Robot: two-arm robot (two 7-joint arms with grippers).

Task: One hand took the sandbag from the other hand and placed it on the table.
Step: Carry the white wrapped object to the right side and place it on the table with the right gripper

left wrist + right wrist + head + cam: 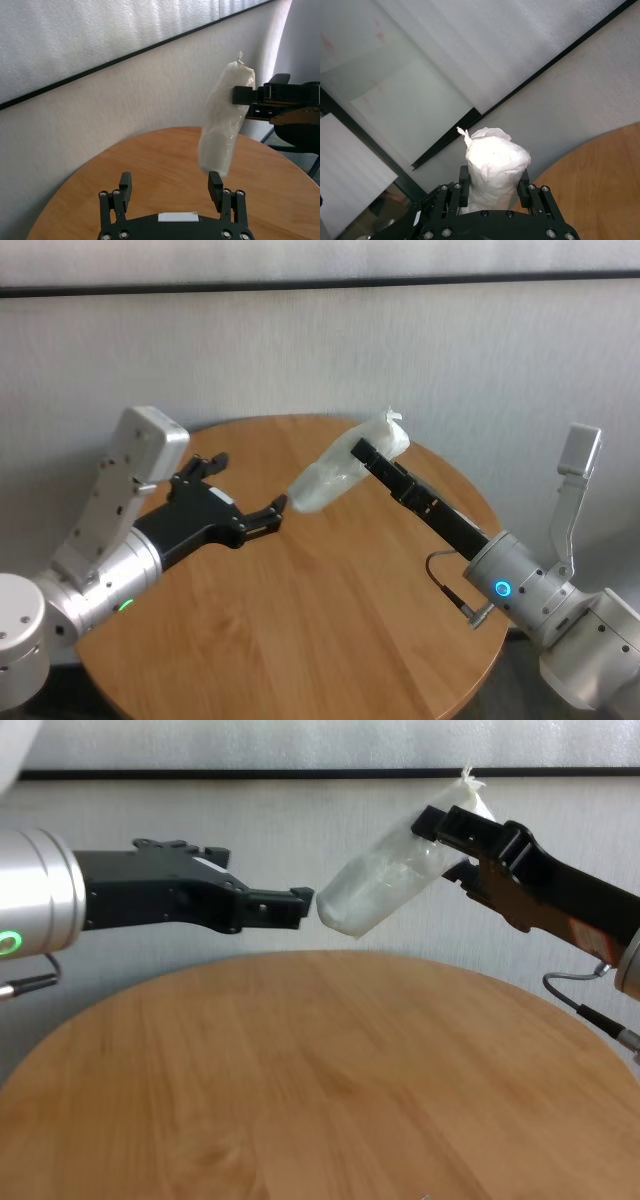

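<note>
**Bag held high in my right jaws, left jaws spread beside its free end**

My left gripper [302, 906], the one with the green ring on its wrist, hangs above the desk [300, 640] with its jaws spread wide and nothing between them. In the left wrist view the bag's lower end sits just above and ahead of one of my left fingers [215, 183], close to it but, as far as I can tell, not clamped.

Between my two grippers, well clear of the desk, is the sandbag [385, 885]. It slants, with the blunt free end pointing down toward my left jaws and the twisted tip up at the far end.

My right gripper [372, 457], blue ring on the wrist, has its jaws pinching the sandbag near the tip end; the right wrist view shows the bag [495, 170] squeezed between both fingers.

I judge the bag is now carried by my right side alone, so the step in hand is setting it down. To do that well I should draw my left jaws back first so they do not snag the free end, lower the bag until its lower end touches the wood, let it lie along its length, and only then part my right jaws. Dropping it from this height risks it rolling.
</note>
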